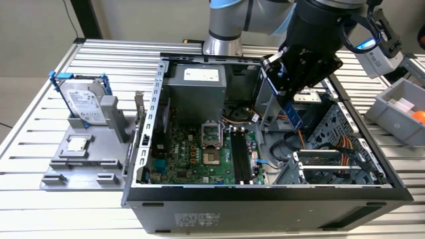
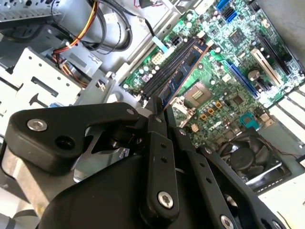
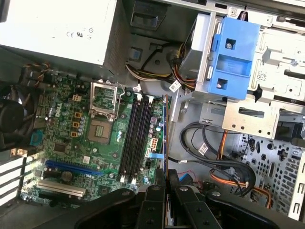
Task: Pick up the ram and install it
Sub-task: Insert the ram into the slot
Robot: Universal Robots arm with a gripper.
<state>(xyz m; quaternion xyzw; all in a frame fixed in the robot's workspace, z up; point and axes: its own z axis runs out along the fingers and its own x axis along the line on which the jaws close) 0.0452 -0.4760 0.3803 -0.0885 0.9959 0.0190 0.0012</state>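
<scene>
Ram, a thin greenish-blue circuit-board stick [image 1: 296,117], hangs clamped in the black gripper [image 1: 287,89] at the exterior view's upper right, above the open grey computer case [image 1: 265,191]. Carrying seems in hand; seating likely calls for aligning it over the black motherboard slots [image 1: 240,154].

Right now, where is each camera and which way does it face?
Exterior view: off the arm, looks down into the case; shows the arm, and the gripper shut on the ram.
First wrist view: on the arm, looks down past the gripper at the motherboard.
Second wrist view: on the arm, looks slantwise along the gripper at the motherboard.
Shared: both wrist views show gripper, ram, memory slots.
</scene>
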